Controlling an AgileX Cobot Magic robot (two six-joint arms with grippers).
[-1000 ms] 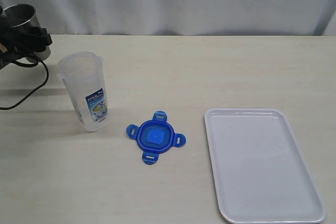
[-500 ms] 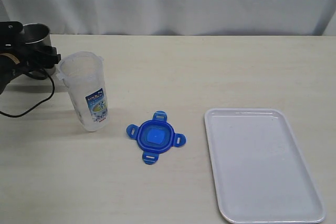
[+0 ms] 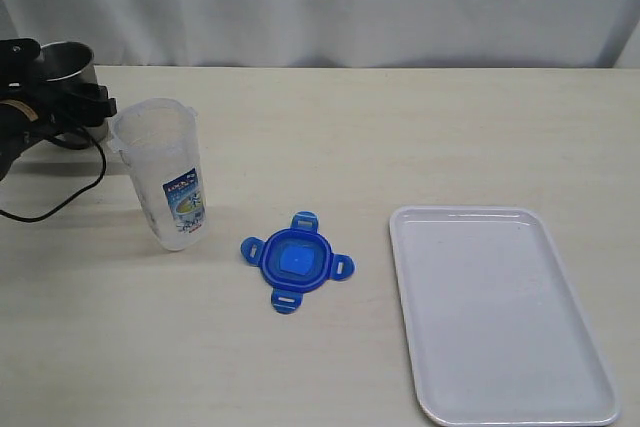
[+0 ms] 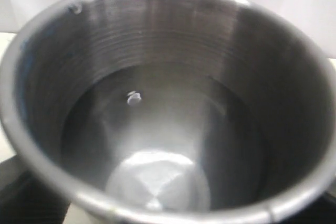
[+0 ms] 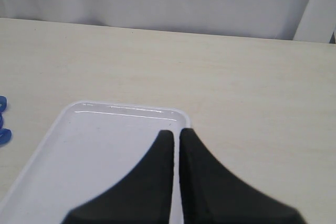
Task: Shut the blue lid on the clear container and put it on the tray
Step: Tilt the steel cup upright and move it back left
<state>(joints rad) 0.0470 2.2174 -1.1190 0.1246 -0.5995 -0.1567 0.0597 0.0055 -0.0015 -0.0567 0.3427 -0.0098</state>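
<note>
Container (image 3: 165,172) upright, mouth up; 4-flap lid (image 3: 296,262) flat; left gripper (image 3: 57,85) grips cup (image 3: 68,59), right gripper (image 5: 176,140) pinched together.

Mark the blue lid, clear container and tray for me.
blue lid (image 3: 296,262): exterior view, its centre panel.
clear container (image 3: 160,152): exterior view, side wall above the label.
tray (image 3: 500,317): exterior view, bare floor.

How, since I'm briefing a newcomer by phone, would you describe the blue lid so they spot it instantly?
On the pale table, look between the wide white tray and the tall clear container. The blue lid lies flat there, touching neither. It alone is solid bright blue: a rounded square with four flaps sticking out.
</note>
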